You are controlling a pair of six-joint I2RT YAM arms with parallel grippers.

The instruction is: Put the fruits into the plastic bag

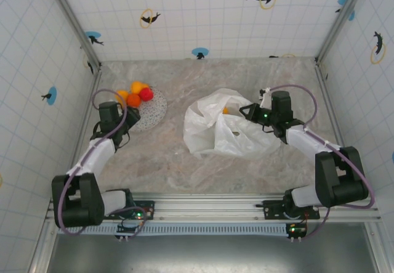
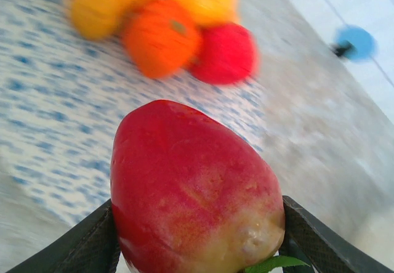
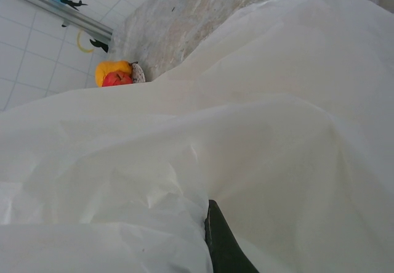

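One glossy red fruit (image 2: pixel 191 193), wrinkly translucent bag (image 1: pixel 231 131)

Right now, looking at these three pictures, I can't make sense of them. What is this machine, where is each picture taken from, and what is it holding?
These are two robot arms bolted at a table's near edge. One picture looks down from above; the other two come from small cameras on each wrist.

From above, a speckled plate carries a few orange and red toy fruits, and a white plastic bag lies mid-table with something orange showing at its mouth.

The left pincer grips a red fruit just above the plate. The right pincer is shut on the bag's edge, apparently holding it open; its camera sees mostly white plastic.
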